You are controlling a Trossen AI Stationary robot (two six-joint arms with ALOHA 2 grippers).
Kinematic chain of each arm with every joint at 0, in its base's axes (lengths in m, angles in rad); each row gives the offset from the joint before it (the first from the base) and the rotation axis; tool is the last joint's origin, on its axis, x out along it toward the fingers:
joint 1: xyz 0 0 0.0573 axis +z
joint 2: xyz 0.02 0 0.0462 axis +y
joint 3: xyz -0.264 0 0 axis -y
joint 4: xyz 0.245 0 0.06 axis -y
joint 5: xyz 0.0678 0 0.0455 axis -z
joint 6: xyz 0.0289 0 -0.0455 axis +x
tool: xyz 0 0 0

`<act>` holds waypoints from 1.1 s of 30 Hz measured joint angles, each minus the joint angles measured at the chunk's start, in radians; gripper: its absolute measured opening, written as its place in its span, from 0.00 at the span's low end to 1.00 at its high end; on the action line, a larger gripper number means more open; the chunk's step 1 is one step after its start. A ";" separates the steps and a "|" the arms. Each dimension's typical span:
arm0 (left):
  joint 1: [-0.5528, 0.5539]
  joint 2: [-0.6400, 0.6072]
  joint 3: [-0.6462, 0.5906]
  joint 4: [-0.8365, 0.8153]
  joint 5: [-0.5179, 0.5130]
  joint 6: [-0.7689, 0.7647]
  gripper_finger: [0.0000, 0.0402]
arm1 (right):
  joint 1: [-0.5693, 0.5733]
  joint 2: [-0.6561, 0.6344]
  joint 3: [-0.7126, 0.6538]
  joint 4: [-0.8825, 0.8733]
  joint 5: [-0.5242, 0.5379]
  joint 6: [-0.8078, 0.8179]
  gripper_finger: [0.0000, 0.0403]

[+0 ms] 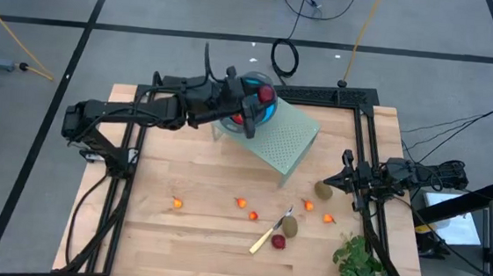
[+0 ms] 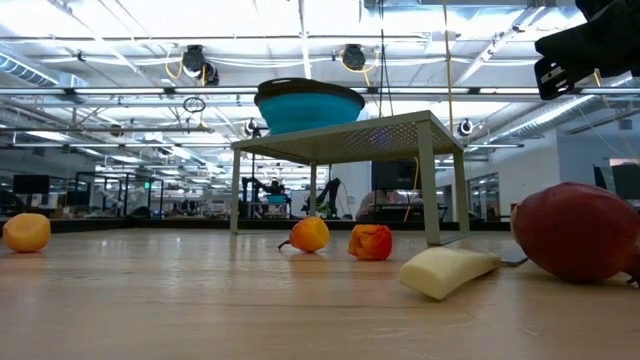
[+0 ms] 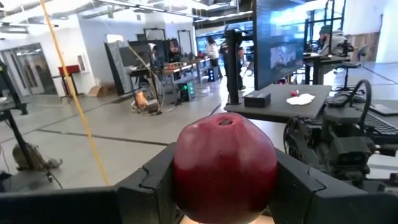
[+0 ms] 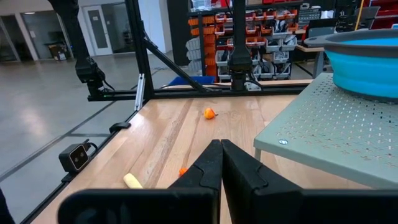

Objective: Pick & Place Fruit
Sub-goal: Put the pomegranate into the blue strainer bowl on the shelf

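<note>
My left gripper [image 1: 261, 96] reaches from the table's left over the blue bowl [image 1: 250, 112] and holds a dark red ball [image 3: 225, 165]. The bowl stands on a pale green perforated stand [image 1: 283, 141]; something red [image 1: 239, 117] shows inside it. On the table lie a second dark red ball [image 1: 279, 242], two brownish-green ovals [image 1: 289, 224] [image 1: 323, 191] and several tiny orange-red pieces [image 1: 241, 203]. My right gripper [image 1: 346, 175] waits shut near the right edge, just beyond one oval. My left gripper pinches the dark red ball [image 1: 267, 94] between its two fingers [image 3: 152, 180], one on each side of it. The fingers come level from the table's left. The ball is lifted clear, above the bowl's far rim.
A pale-handled knife [image 1: 265, 238] lies just left of an oval and the red ball on the table. A leafy green bunch [image 1: 360, 266] sits at the near right corner. In the low view the stand's legs [image 2: 428, 190] rise behind the orange pieces [image 2: 310, 234]. Bare wood lies on the near left.
</note>
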 joint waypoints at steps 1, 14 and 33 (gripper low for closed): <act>0.000 0.000 0.000 -0.001 0.000 -0.003 0.45 | 0.000 0.000 0.000 0.000 0.000 0.000 0.00; 0.001 0.000 0.000 -0.063 -0.025 0.017 0.45 | 0.000 0.000 0.000 0.000 0.000 0.000 0.00; 0.083 0.010 0.095 -0.393 -0.134 -0.163 0.45 | 0.000 0.000 0.000 0.000 0.000 0.000 0.00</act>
